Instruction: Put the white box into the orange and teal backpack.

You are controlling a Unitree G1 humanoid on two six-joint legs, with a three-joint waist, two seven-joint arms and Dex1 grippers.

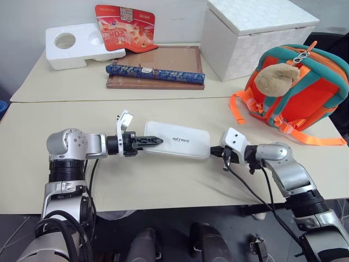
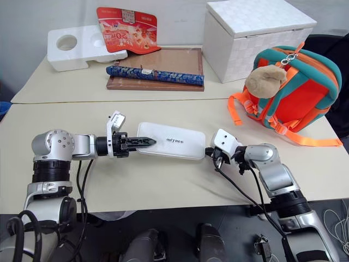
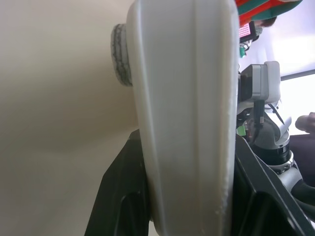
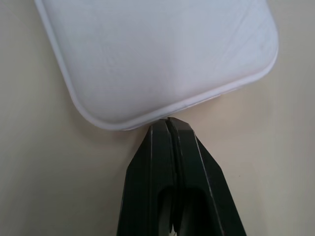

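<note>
The white box (image 1: 182,141), flat and slim with dark lettering, lies on the beige table (image 1: 163,185) in front of me. My left gripper (image 1: 154,141) grips the box's left end, one black finger above it and one below; the left wrist view has the box (image 3: 182,98) wedged between the fingers (image 3: 123,196). My right gripper (image 4: 168,120) is shut with nothing in it, its tips touching the box's right edge (image 4: 157,54). The orange and teal backpack (image 1: 313,90) stands at the far right of the table, a tan plush toy (image 1: 275,76) hanging on its front.
A large textured white lidded box (image 1: 251,33) stands behind the backpack. On the rear table are a styrofoam tray (image 1: 76,46), a red packet (image 1: 125,27), a wooden-framed board (image 1: 169,60) and a blue patterned roll (image 1: 155,75). Orange straps (image 1: 240,109) trail toward the box.
</note>
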